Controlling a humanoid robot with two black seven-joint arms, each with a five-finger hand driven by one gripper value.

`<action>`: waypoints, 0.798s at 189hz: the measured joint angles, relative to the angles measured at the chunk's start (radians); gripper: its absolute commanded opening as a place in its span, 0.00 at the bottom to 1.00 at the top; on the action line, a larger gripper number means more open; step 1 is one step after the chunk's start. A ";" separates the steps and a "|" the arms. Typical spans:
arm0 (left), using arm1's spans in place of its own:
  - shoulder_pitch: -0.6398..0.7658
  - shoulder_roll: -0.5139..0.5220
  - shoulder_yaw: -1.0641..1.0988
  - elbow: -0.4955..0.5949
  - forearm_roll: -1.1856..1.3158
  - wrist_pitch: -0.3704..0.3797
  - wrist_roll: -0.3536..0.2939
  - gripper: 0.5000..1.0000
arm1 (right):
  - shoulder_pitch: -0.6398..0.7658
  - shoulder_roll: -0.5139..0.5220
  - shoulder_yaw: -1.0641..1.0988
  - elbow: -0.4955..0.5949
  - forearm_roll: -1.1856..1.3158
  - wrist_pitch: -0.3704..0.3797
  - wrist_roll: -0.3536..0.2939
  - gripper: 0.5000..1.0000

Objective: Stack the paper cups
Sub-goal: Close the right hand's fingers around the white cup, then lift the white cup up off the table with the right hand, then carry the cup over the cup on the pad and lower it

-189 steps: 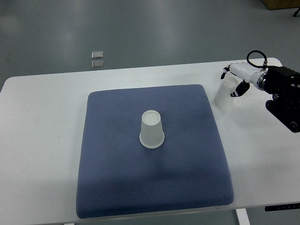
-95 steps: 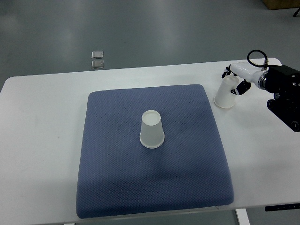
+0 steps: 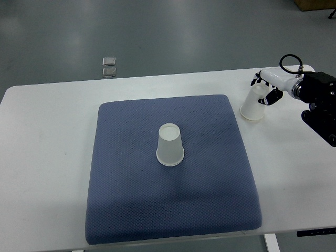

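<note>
A white paper cup [image 3: 170, 146] stands upside down in the middle of the blue mat [image 3: 131, 199]. A second upside-down paper cup [image 3: 252, 105] sits on the white table [image 3: 47, 157] just off the mat's far right corner. My right hand [image 3: 264, 88] comes in from the right edge. Its dark fingertips [image 3: 273, 96] are closed around the upper end of this second cup. The cup's rim looks to be on or just above the table. The left arm does not show.
The mat covers most of the table's centre. Bare white tabletop lies on both sides of it. Two small grey squares [image 3: 109, 67] lie on the floor beyond the table's far edge. The table's right end is near my right arm.
My right hand has shifted slightly to the right, and the cup in its fingers has moved a little with it. The cup on the mat has stayed put.
</note>
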 measured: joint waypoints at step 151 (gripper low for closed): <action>0.000 0.000 0.000 0.000 0.000 0.000 0.000 1.00 | 0.278 -0.171 0.016 0.377 0.443 0.243 0.022 0.00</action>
